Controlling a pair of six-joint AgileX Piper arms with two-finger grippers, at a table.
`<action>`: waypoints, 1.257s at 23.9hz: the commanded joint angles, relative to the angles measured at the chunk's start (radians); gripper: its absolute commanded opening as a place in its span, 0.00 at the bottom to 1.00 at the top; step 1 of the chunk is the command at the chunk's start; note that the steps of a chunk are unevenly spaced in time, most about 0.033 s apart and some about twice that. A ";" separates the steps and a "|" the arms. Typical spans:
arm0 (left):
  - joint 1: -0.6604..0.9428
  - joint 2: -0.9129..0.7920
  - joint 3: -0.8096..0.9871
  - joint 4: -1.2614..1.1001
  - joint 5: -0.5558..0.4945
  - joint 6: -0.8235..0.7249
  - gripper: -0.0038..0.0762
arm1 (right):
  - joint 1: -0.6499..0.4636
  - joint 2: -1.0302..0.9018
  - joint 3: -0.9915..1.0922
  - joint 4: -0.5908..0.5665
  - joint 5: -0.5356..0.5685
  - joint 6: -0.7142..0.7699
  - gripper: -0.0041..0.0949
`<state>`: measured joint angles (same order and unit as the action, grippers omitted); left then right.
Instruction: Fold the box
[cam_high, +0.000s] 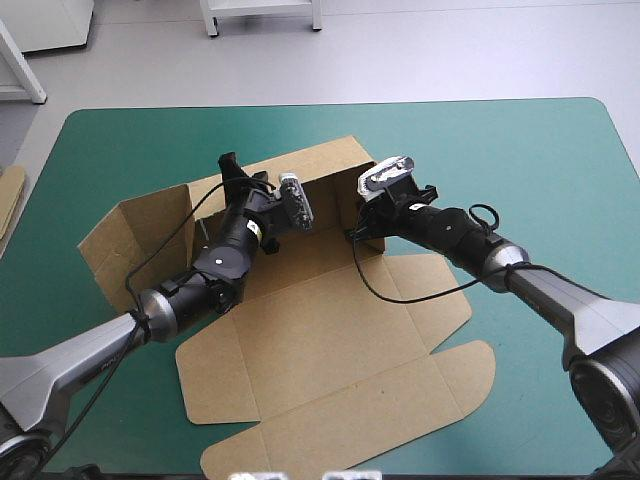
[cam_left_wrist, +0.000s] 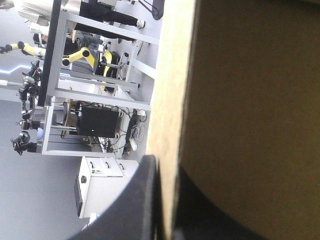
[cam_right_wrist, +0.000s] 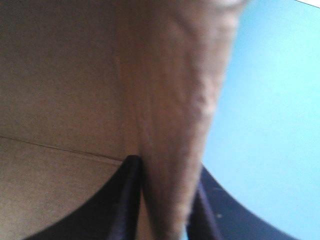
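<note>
The brown box (cam_high: 330, 330) lies on the teal-green table (cam_high: 530, 160) with its back wall (cam_high: 330, 180) and its left wall (cam_high: 135, 230) raised and the lid panel flat toward me. My left gripper (cam_high: 233, 172) is shut on the top edge of the back wall near its left end. In the left wrist view the board's edge (cam_left_wrist: 167, 100) runs between the black fingers (cam_left_wrist: 137, 205). My right gripper (cam_high: 362, 232) is closing on the back wall's right end. In the right wrist view a folded board edge (cam_right_wrist: 170, 125) sits between the fingers (cam_right_wrist: 125, 200).
The box's flat lid and its rounded flaps (cam_high: 440, 370) reach toward the near edge. An edge of more brown board (cam_high: 10, 195) shows at the table's left edge. Bare teal-green cover (cam_right_wrist: 270, 110) lies to the right of the box.
</note>
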<state>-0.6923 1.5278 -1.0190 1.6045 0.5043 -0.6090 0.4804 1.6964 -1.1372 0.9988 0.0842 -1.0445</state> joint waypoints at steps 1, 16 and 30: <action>-0.004 -0.030 -0.016 -0.019 -0.011 -0.045 0.04 | -0.001 -0.050 -0.023 0.009 -0.023 -0.010 0.03; -0.088 -0.065 -0.016 -0.120 0.035 -0.036 0.56 | -0.001 -0.050 -0.023 0.011 -0.024 0.002 0.04; -0.255 -0.146 -0.016 -0.290 0.209 0.088 0.56 | -0.001 -0.048 -0.023 0.011 -0.036 0.005 0.04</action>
<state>-0.9087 1.4450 -1.0108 1.3203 0.6640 -0.5402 0.4804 1.6964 -1.1330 1.0093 0.0727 -1.0372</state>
